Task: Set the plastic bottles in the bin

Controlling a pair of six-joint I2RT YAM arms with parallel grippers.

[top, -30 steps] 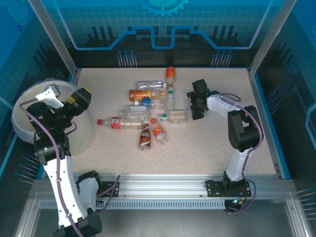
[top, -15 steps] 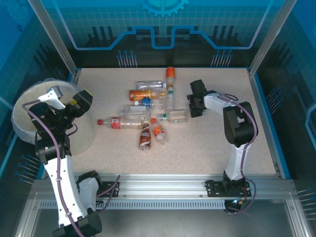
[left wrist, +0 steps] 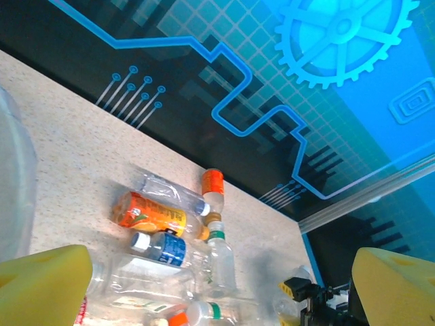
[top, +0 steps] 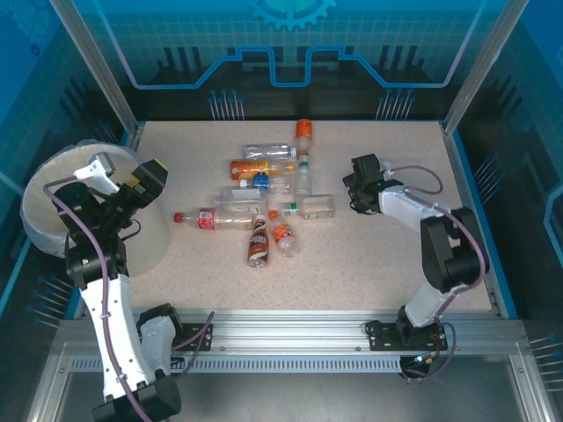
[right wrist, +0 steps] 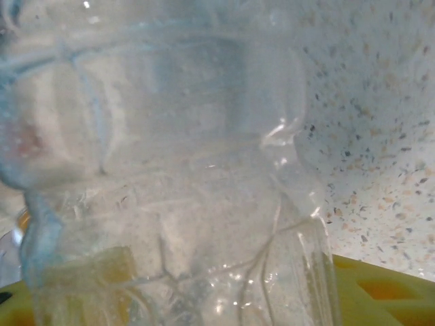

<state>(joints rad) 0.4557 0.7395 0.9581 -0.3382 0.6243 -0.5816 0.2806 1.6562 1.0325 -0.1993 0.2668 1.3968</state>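
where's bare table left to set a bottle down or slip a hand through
Free: the near strip between the bottles and the front rail; the far-left corner between the bin and the bottles; the far-right corner beyond the right arm. Crowded: the table's middle, where bottles lie touching.
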